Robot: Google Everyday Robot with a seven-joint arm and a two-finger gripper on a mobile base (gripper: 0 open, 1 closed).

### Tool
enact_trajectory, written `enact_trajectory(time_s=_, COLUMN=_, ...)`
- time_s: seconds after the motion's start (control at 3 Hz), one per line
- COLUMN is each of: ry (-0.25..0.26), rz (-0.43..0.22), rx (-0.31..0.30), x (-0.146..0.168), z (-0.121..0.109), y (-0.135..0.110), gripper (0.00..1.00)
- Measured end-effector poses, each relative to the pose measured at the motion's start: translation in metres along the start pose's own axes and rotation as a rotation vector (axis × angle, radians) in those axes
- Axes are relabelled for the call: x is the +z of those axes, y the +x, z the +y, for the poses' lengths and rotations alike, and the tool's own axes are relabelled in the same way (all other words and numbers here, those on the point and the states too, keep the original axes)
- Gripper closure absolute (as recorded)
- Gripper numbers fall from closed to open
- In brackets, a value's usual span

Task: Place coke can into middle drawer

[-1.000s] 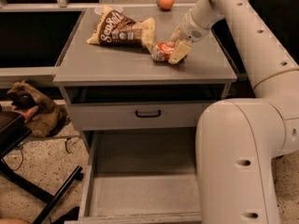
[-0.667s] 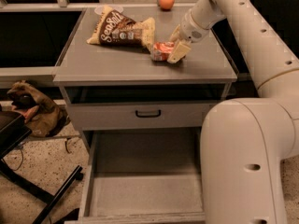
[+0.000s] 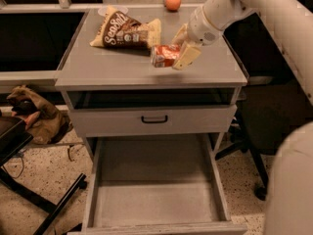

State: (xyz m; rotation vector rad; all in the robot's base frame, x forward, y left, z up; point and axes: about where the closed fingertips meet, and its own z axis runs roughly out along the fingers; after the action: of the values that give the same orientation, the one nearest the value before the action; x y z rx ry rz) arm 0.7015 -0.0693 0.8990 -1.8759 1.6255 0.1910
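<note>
The coke can is red with a silvery end and is on its side above the right of the grey cabinet top. My gripper comes in from the upper right. Its cream fingers sit on either side of the can's right end and grip it. The can is held well above the surface. The middle drawer is pulled out wide at the bottom of the cabinet. Its grey floor holds nothing.
A brown-and-cream snack bag lies just left of the can. An orange fruit sits at the back edge. A shut drawer front with a black handle is above the open drawer. A chair base stands at the right and a brown bag at the left.
The gripper and the can have shifted slightly left and toward the front edge of the cabinet top. The drawer and the other objects have not moved.
</note>
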Motion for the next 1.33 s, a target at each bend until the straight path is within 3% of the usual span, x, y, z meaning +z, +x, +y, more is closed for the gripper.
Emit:
enact_trajectory(time_s=0.33, ry=0.032, rz=-0.053, rx=-0.026, x=-0.014, z=0.037, y=-0.022, gripper=1.0)
enact_trajectory(time_s=0.67, ry=-0.036, rz=-0.045, rx=-0.017, x=0.011, z=0.065, y=-0.016, gripper=1.0)
enact_trajectory(time_s=1.0, ry=-0.036, rz=-0.045, rx=-0.017, x=0.012, z=0.065, y=-0.016, gripper=1.0)
enact_trajectory(time_s=1.33, ry=-0.088, rz=-0.052, rx=-0.017, x=0.02, z=0.087, y=-0.018, gripper=1.0)
